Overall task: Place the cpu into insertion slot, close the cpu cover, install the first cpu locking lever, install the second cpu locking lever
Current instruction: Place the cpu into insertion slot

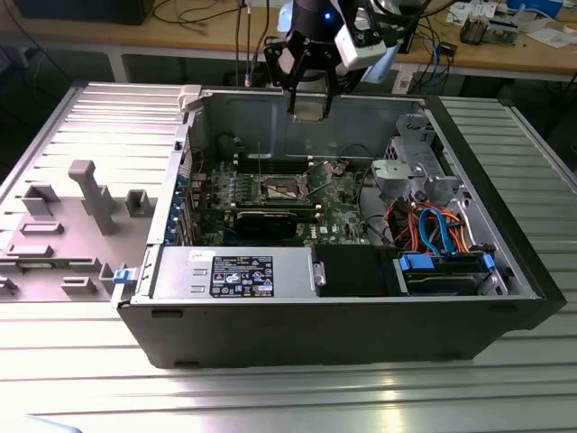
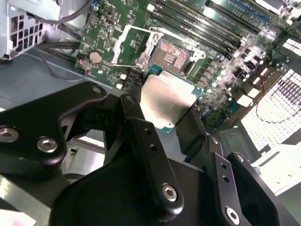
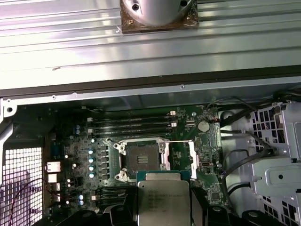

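Now | gripper (image 2: 164, 117) clamped on cpu (image 2: 167, 96) | hanging above bare insertion slot (image 2: 172, 56) | cpu cover (image 2: 132, 45) flipped open

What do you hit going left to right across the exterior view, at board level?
Grey block fixture → insertion slot → silver drive cage → case's dark right wall. Left out: the tool, shut on the cpu, which hangs over the slot's span.
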